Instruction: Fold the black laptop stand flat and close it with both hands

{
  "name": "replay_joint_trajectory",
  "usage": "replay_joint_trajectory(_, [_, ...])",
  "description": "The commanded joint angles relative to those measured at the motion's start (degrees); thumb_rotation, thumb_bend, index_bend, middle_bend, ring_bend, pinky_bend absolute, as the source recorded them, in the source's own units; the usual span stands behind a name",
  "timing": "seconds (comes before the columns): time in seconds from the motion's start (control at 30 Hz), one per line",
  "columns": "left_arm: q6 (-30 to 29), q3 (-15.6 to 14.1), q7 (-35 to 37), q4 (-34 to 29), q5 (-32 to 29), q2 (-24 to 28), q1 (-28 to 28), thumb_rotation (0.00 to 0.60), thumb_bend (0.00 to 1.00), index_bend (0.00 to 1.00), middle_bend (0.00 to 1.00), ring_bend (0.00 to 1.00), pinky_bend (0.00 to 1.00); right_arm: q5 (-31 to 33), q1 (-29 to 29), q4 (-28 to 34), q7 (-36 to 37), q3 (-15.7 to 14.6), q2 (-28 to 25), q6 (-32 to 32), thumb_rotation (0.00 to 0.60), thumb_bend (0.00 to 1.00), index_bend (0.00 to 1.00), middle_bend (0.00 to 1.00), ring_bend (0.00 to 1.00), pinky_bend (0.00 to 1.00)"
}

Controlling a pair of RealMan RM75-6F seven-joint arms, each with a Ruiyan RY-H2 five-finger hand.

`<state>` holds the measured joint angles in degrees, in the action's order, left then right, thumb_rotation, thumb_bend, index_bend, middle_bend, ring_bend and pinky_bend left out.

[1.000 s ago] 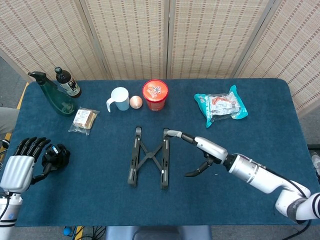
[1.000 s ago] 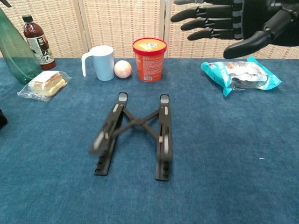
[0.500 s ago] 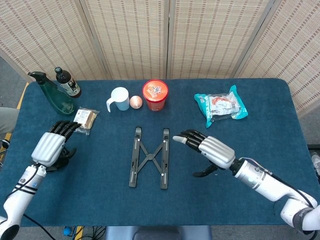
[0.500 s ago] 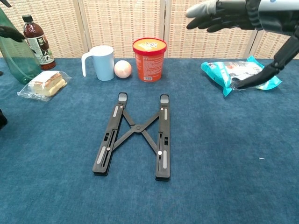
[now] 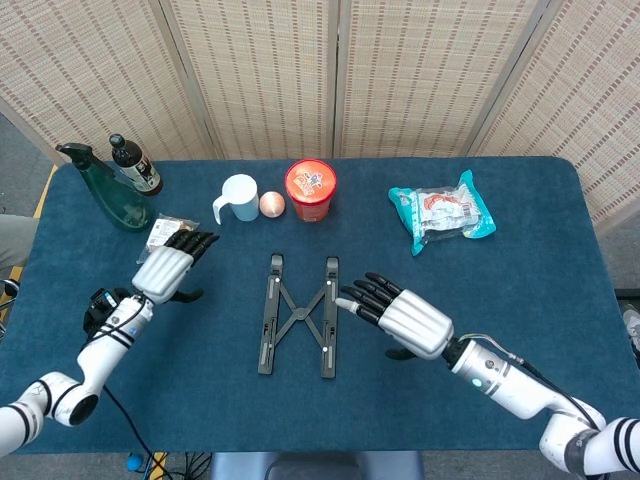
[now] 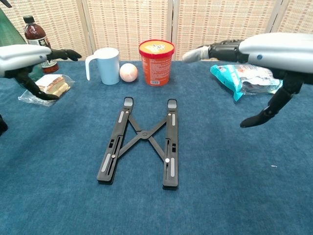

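Stand: one black laptop stand [image 5: 298, 313], lying flat mid-table, two rails spread apart and joined by crossed struts.
Hands: two. Left hand [image 5: 168, 268] hovers left of the stand, fingers extended and apart, holding nothing. Right hand [image 5: 400, 314] hovers just right of the stand, fingers spread, empty.
Others: one white mug [image 5: 238, 197], one red cup [image 5: 310, 189], one egg [image 5: 272, 204], two bottles, two wrapped snacks.
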<state>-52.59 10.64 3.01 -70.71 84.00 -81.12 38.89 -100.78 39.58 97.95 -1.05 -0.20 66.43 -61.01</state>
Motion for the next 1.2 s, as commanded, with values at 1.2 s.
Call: replay_joint_trajectory(1.2, [3.8, -4.0, 15.7, 26.5, 1.4, -21.7, 11.0, 0.600, 0.15, 0.00, 0.04, 0.04, 0.04, 6.0, 0.8, -14.7, -24.1, 1.9, 21.6, 3.6, 0.600, 0.00, 0.00, 0.00, 0.00, 0.00])
